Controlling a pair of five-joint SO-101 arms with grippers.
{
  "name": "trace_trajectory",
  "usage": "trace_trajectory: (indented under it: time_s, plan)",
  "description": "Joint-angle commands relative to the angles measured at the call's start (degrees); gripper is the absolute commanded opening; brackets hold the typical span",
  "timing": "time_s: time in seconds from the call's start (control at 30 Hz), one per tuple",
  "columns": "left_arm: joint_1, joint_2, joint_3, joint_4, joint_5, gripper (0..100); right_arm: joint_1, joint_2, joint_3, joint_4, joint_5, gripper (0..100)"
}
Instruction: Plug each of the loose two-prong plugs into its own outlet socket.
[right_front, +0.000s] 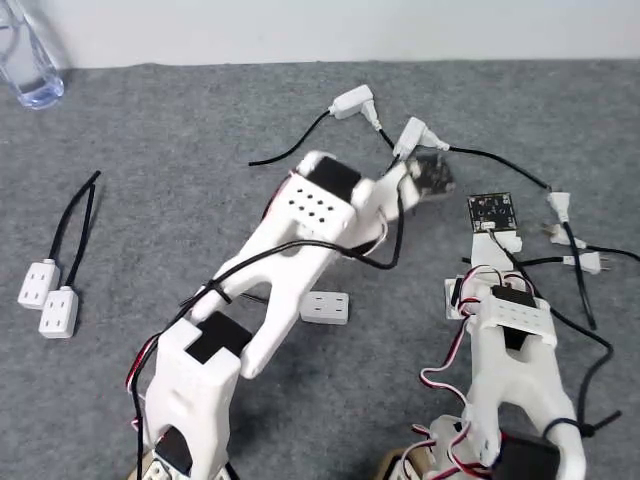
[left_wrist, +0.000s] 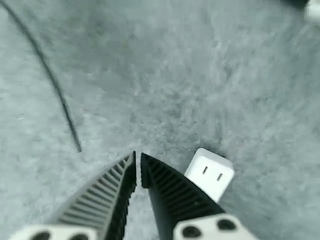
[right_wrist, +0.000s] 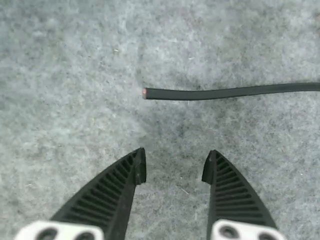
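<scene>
while left jaws nearly meet beside a socket (left_wrist: 210, 172), right jaws gape.

A clear bottle (right_front: 30, 70) is sitting at ten o'clock on the grey carpet (right_front: 180, 130), a white wall (right_front: 300, 25) running along twelve o'clock.

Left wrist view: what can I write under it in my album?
Closed gripper over grey carpet, white socket beside it.

I count two arms (right_front: 300, 225) (right_front: 512, 335), one middle socket (right_front: 325, 307), two sockets (right_front: 38, 283) (right_front: 58, 311) far left of it, two more sockets (right_front: 350, 102) (right_front: 410, 137) beyond it, at least two plugs (right_front: 558, 205) (right_front: 585, 262) to its right, one clear bottle (right_front: 30, 65)
</scene>
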Motion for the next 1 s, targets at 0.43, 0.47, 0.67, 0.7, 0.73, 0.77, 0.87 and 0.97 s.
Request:
trace_trajectory:
  time_s: [0.43,0.47,0.67,0.7,0.73,0.77,0.87,0.97]
  plan:
    - [7.3,-23.6,-15.8,10.3,13.2,1,3.3,-5.9,-1.6,-0.6,8.1,19.0]
    - [6.8,-26.4,-15.6,10.3,13.8,1,4.4,-7.1,-1.8,-0.6,7.1,19.0]
    - [-12.2,-42.7,-4.8,10.3,22.6,2,8.9,-13.3,-10.3,11.2,8.4,19.0]
    - [-16.3,-44.9,-0.8,10.3,22.6,2,9.2,-13.1,-14.2,16.0,9.3,19.0]
    - [-20.1,-47.5,3.6,10.3,22.5,2,9.3,-12.7,-18.7,21.0,10.0,19.0]
    - [-23.5,-49.6,8.3,10.3,22.5,2,9.4,-11.9,-23.1,25.0,10.5,19.0]
    - [-30.2,-56.5,23.6,9.9,18.3,2,9.8,-8.2,-36.3,34.2,10.6,19.0]
    - [-33.9,-64.9,40.5,6.2,13.9,1,9.9,-1.5,-49.1,40.9,11.1,19.0]
